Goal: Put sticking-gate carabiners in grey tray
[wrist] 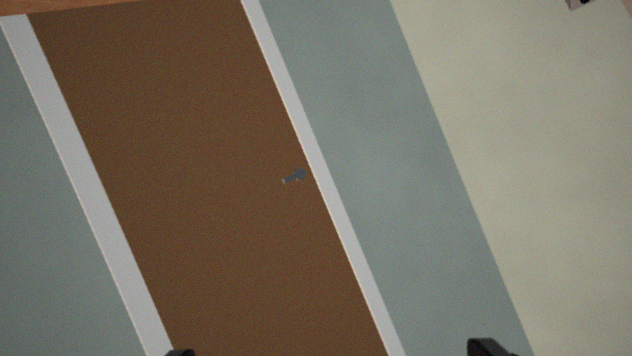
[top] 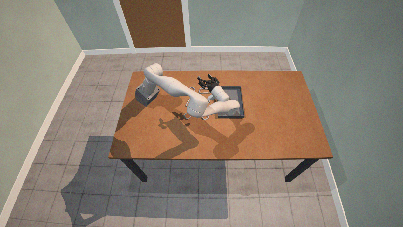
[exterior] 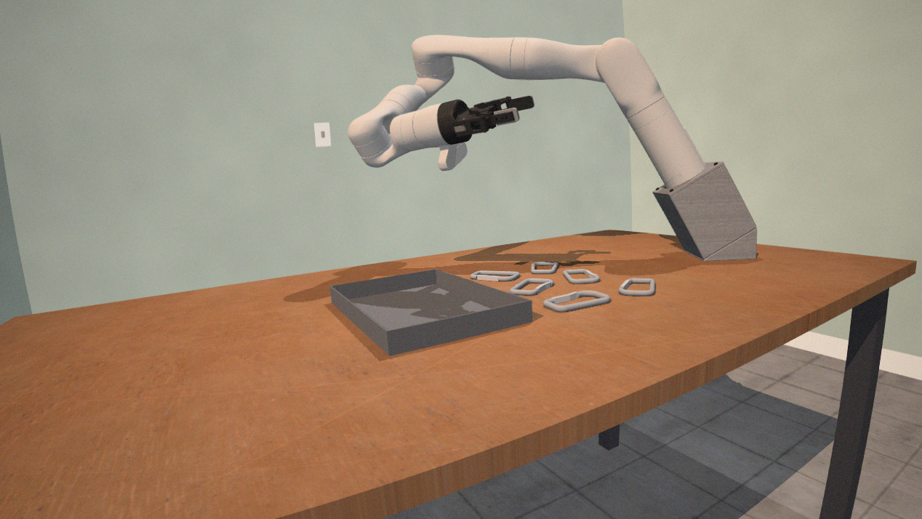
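Gripper (exterior: 512, 109) spread, holding nothing, high above the tabletop (exterior: 193, 387). Six carabiners (exterior: 576, 300) lie beside the grey tray (exterior: 451, 325). Risk: wrist camera faces the door (wrist: 200, 200), so descent is blind.

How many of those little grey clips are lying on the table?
6 carabiners, all beside the grey tray, none inside: far, tray-side, middle, beyond middle, nearest, rightmost.
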